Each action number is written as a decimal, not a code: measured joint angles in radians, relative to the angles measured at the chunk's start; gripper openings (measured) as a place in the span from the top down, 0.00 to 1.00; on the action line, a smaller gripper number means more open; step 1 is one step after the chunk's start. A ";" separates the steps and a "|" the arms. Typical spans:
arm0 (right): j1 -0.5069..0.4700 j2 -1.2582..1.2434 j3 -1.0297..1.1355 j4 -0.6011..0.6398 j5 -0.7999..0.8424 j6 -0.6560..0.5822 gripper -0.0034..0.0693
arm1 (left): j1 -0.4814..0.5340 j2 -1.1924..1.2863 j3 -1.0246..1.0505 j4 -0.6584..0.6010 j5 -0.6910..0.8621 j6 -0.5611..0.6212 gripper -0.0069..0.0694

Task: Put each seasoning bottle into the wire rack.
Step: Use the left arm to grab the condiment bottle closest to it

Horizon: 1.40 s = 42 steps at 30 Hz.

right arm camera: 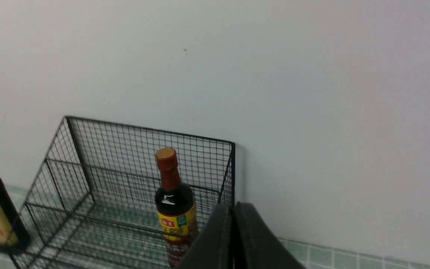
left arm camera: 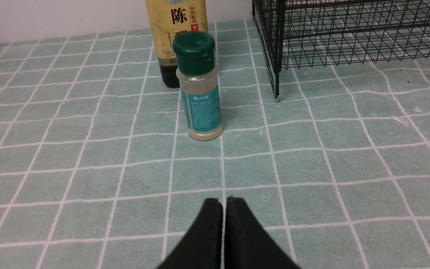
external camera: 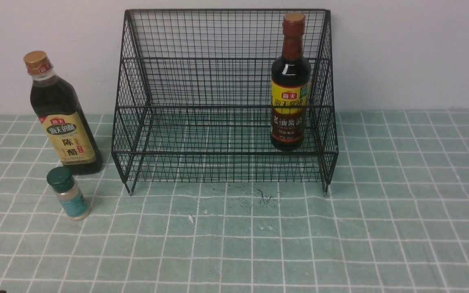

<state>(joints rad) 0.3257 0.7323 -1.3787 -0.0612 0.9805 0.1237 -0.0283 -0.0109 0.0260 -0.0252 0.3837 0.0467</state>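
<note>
Left gripper (left arm camera: 224,203): I saw both black fingers pressed flat together, nothing between them, low over the green checked cloth (external camera: 381,228).
Small shaker (left arm camera: 200,93): it stood upright on the cloth straight ahead of those closed fingers. It was apart from them, with bare squares in between and no contact.
Gold-capped bottle (external camera: 65,122): this one stood upright on the cloth too, just behind the shaker and outside the rack's left side. It was farther from the left fingers than the shaker was.
Wire rack (external camera: 202,106): it sat against the pale wall (right arm camera: 312,93) with its short legs on the cloth. From the front I read only one bottle inside it.
Red-necked bottle (external camera: 290,93): there it was, upright on the lower tier at the rack's right end. The front wires crossed its yellow-and-maroon label.
Right gripper (right arm camera: 233,209): its fingers were shut tight on nothing, and the wrist camera looked roughly level at the wall, with the rack low at the left of its view.
Red-necked bottle against the right fingers: in the wrist view it showed just beside the closed tips and behind them, ungripped. How much depth lay between, I could not tell.
Front view: neither gripper showed near the rack or near either bottle on the cloth.
</note>
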 joint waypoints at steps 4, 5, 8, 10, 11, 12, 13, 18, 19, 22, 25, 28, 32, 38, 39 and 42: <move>0.000 -0.275 0.340 -0.009 -0.262 0.065 0.97 | 0.000 0.000 0.000 0.000 0.000 0.000 0.92; 0.000 -0.364 0.427 -0.010 -0.330 0.074 0.97 | 0.000 0.000 0.000 0.000 0.000 0.000 0.92; 0.000 -0.500 0.583 -0.009 -0.393 0.078 0.97 | 0.000 0.000 0.000 0.000 0.000 0.000 0.92; 0.000 -0.545 0.647 -0.011 -0.416 0.078 0.97 | 0.000 0.000 0.000 0.000 0.000 0.000 0.92; 0.000 -0.573 0.679 -0.009 -0.432 0.081 0.97 | 0.000 0.000 0.000 0.000 0.000 0.000 0.92; 0.000 -0.592 0.710 -0.008 -0.442 0.084 0.97 | 0.000 0.000 0.000 0.000 0.000 0.000 0.92; 0.000 -0.602 0.732 -0.002 -0.444 0.090 0.97 | 0.000 0.000 0.000 0.000 0.000 0.000 0.92; 0.000 -0.607 0.783 0.034 -0.392 0.096 0.97 | 0.000 0.000 0.000 0.000 0.000 0.000 0.92; 0.000 -0.607 0.788 0.034 -0.387 0.095 0.97 | 0.000 0.000 0.000 0.000 0.000 0.000 0.92; 0.000 -0.607 0.813 0.037 -0.385 0.079 0.97 | 0.000 0.000 0.000 0.000 0.000 0.000 0.92; 0.000 -0.607 0.842 0.027 -0.395 0.055 0.97 | 0.000 0.000 0.000 0.000 0.000 0.000 0.92; -0.006 -0.610 0.905 -0.002 -0.433 0.034 0.97 | 0.000 0.000 0.000 0.000 0.000 0.000 0.92; -0.111 -0.637 1.028 -0.020 -0.506 0.029 0.97 | 0.000 0.000 0.000 0.000 0.000 0.000 0.92; -0.296 -0.683 1.268 -0.031 -0.566 0.025 0.97 | 0.000 0.000 0.000 0.000 0.000 0.000 0.92; -0.310 -0.698 1.317 -0.027 -0.570 0.025 0.97 | 0.000 0.000 0.000 0.000 0.000 0.000 0.92; -0.326 -0.736 1.394 -0.004 -0.571 0.026 0.97 | 0.000 0.000 0.000 0.000 0.000 0.000 0.92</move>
<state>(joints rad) 0.0000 -0.0033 0.0156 -0.0654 0.4099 0.1493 -0.0283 -0.0112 0.0260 -0.0252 0.3837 0.0467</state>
